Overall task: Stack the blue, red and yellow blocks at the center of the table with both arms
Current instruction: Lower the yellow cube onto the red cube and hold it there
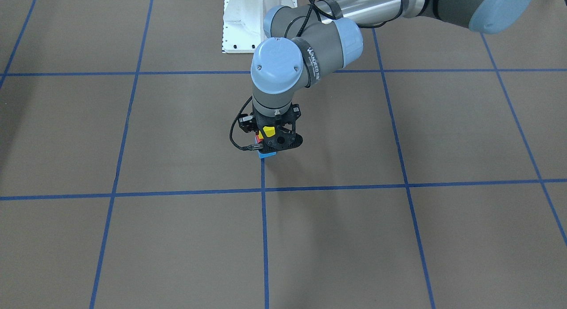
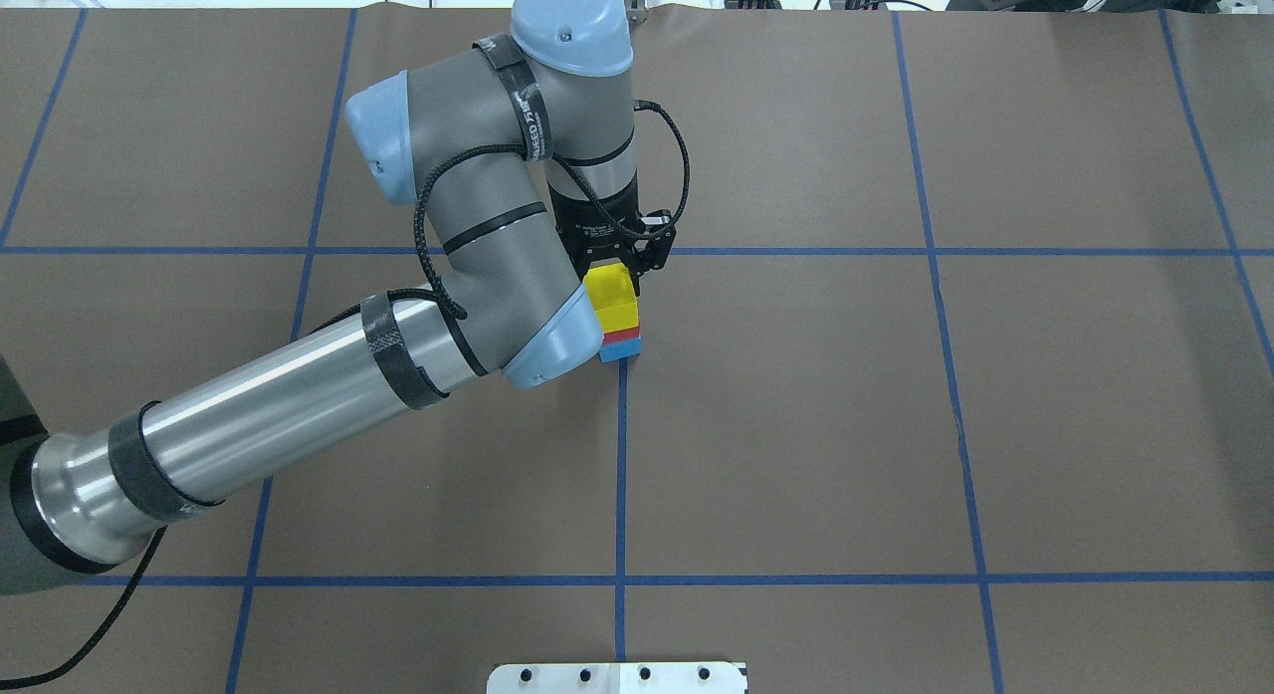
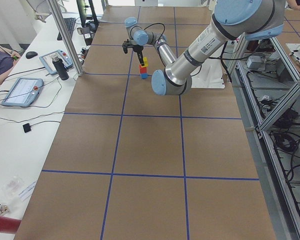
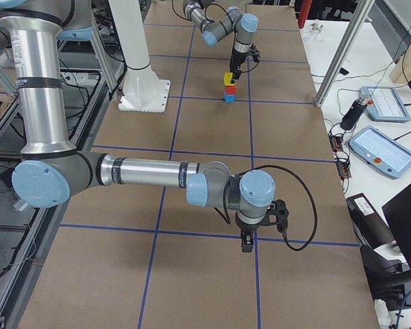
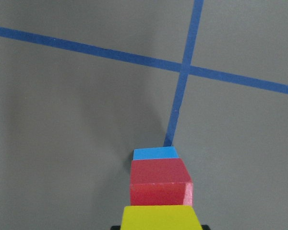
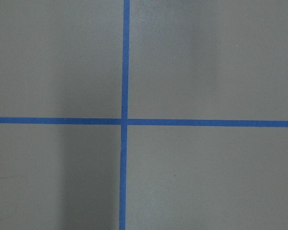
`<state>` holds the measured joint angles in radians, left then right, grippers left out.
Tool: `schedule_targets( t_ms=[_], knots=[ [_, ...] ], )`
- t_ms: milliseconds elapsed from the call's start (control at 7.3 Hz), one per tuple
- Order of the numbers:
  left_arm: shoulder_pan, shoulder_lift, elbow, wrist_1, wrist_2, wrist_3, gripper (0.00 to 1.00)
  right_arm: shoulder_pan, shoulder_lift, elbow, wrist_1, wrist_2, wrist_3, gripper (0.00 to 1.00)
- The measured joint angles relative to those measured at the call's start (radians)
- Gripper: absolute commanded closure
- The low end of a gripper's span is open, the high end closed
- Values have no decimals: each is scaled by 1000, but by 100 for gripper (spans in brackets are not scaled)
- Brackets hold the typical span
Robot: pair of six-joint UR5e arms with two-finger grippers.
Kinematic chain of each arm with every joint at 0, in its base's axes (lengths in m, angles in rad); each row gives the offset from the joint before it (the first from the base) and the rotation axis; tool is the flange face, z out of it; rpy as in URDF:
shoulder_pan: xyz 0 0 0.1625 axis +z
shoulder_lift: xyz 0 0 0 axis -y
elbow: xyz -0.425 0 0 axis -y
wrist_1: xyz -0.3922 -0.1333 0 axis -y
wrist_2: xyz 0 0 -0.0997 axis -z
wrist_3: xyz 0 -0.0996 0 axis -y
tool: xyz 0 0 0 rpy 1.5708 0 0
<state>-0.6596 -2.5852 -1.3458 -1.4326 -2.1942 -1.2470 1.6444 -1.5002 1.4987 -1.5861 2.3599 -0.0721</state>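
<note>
The left gripper (image 1: 273, 140) hangs over the stack (image 3: 143, 68), with the yellow block (image 2: 610, 291) between its fingers. They pinch it. I think the danger is in the release: if one finger drags or the arm rises while gripping, the yellow block may slide and tip the narrow tower. Below the fingers sit the red block (image 5: 158, 184) and then the blue block (image 5: 155, 153), plain cubes nearly flush. For the right gripper (image 4: 246, 243), well apart from the stack, I cannot tell the fingers.
</note>
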Motion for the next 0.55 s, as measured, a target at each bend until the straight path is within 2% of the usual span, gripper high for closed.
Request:
schedule_targets(
  t_ms=[137,274,548],
  knots=[
    [0,0,5,-6,0,1,70,0,0,0,0,0,0,0],
    [0,-1,9,-15,0,1,63,0,0,-1,0,-1,0,0],
    [0,-2,15,-25,1,2,60,-1,0,-1,0,-1,0,0]
  ],
)
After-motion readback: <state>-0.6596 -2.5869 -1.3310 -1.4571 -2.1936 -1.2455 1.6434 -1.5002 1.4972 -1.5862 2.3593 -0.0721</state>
